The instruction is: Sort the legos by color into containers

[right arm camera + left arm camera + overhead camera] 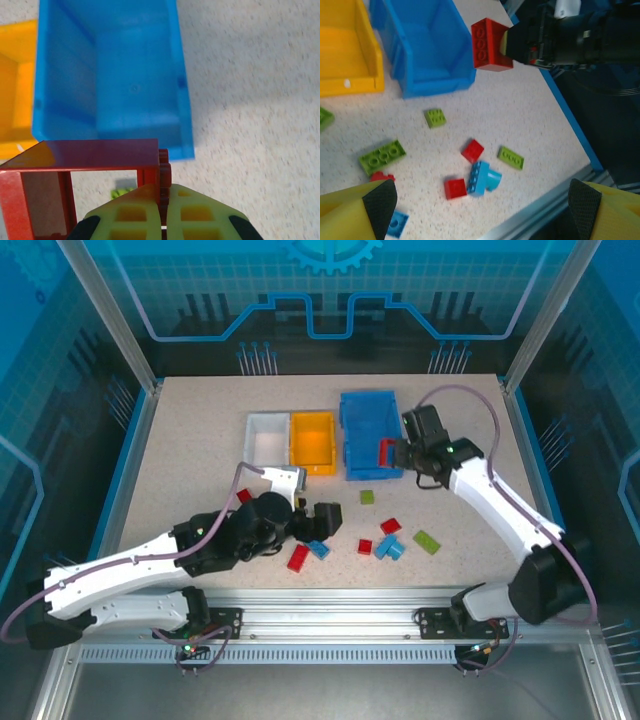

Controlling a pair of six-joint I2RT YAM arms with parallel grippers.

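My right gripper is shut on one side of the open red square frame lego. It holds the frame in the air by the near right corner of the blue container. The yellow container and the white container stand left of the blue one. My left gripper is open above the loose legos. Below it lie a light blue lego, two red legos and a green one.
More legos lie scattered on the near table: green, red, blue. The metal rail runs along the near edge. Frame posts stand at the back corners.
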